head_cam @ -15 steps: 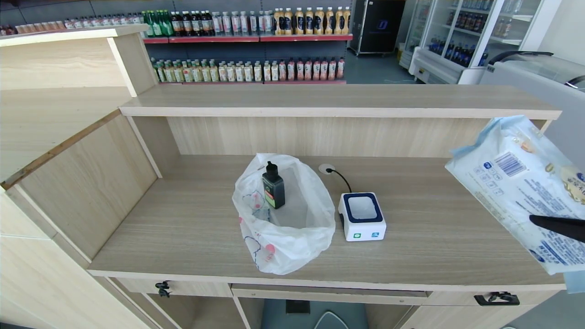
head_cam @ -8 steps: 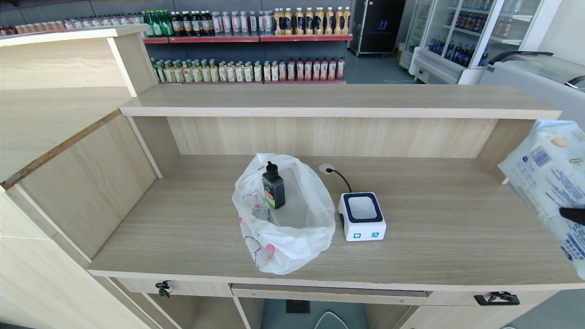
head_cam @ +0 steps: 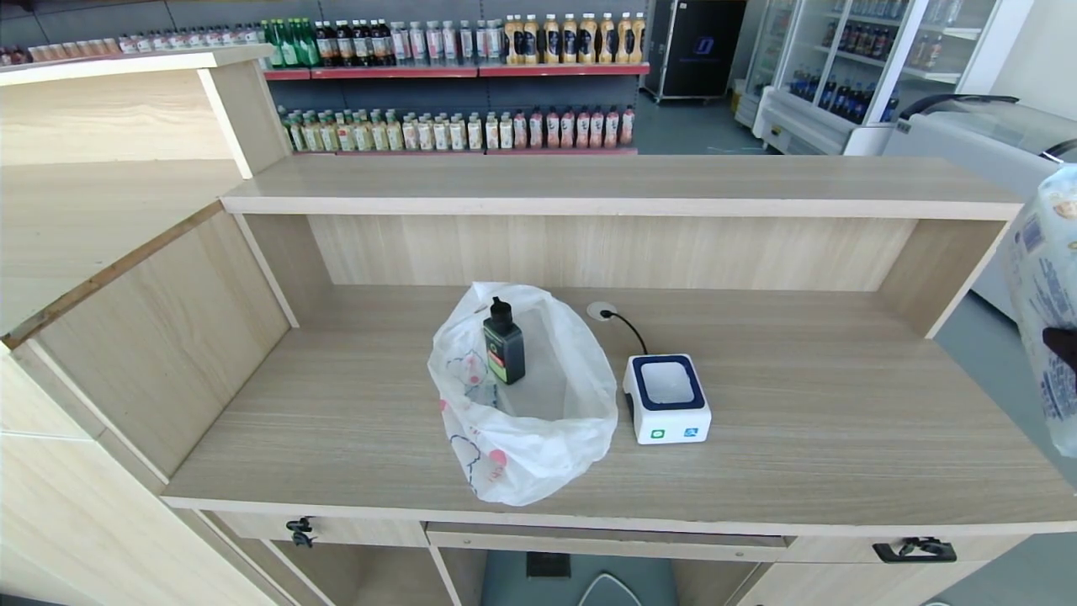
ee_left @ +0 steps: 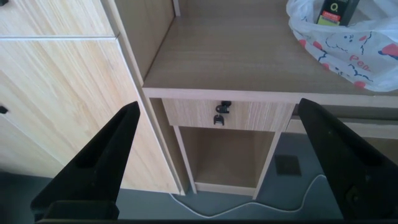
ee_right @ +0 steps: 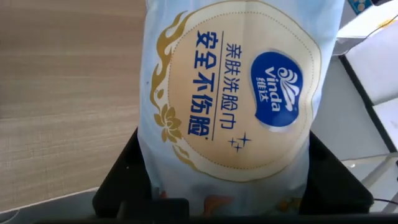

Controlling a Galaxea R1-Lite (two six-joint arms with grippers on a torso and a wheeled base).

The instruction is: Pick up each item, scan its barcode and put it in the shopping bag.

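One soft tissue pack (head_cam: 1046, 311), clamped in the fingers of my right gripper (ee_right: 230, 193) at the far right edge of the frame, well apart from the scanner (head_cam: 666, 397), may, I judge, sag or slip in transit, while my left gripper (ee_left: 217, 155) hangs with fingers apart.

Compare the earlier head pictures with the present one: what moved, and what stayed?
The pale blue plastic tissue pack, gripped by the right tool, swung farther right, beyond the end of the wooden counter. The white plastic shopping bag, black bottle inside and white scanner box stayed put.
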